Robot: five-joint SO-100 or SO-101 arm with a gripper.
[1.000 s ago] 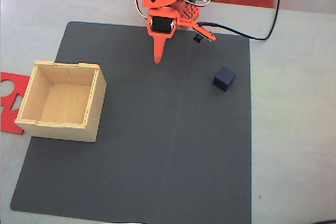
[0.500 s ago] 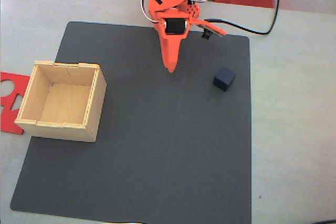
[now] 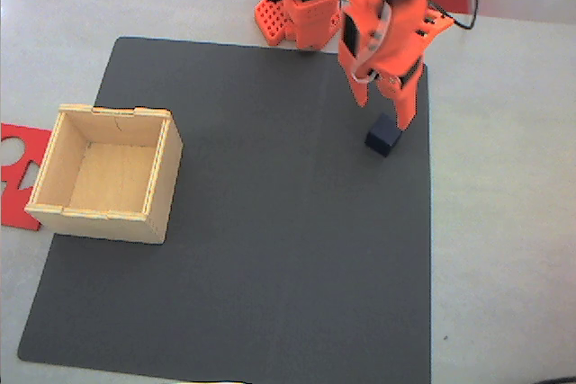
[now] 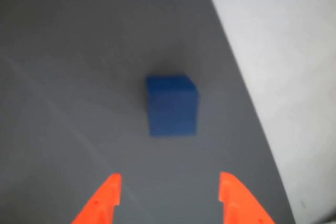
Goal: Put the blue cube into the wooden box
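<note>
Fixed view: orange arm reaches over the right part of the dark mat (image 3: 270,267); gripper (image 3: 385,120) hangs just above the blue cube (image 3: 383,137), which sits on the mat near its right edge. Wrist view: fingers (image 4: 107,198) spread wide apart, nothing held; blue cube (image 4: 172,105) lies on the mat ahead of the two tips, centred between them, not touching either. Wooden box (image 3: 61,157) stands upright at the mat's left edge, well apart from the cube, open top, interior empty. Red cut-out sheet (image 3: 13,177) lies on the desk (image 3: 504,222) just left of the box.
</note>
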